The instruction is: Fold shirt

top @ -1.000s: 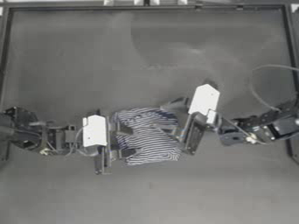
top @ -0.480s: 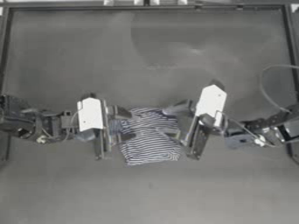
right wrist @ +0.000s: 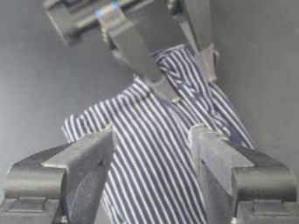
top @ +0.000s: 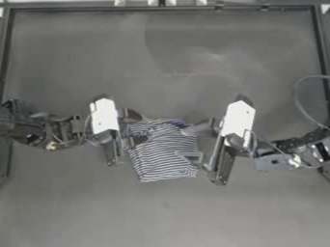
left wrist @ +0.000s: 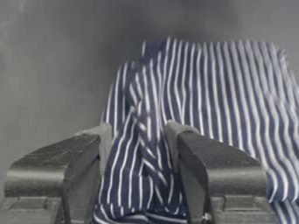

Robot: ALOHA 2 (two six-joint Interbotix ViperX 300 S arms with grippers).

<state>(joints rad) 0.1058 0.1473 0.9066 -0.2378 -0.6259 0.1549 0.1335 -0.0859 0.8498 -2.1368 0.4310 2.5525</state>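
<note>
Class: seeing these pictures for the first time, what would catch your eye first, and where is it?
The striped shirt stands out at once, bunched mid-table on the dark table. Next come the two hands flanking it: the left hand at its left edge and the right hand at its right, each with fabric between its jaws.

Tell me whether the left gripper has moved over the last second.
Yes. In the top view, the left gripper has shifted toward the table's top rail, keeping beside the shirt.
</note>
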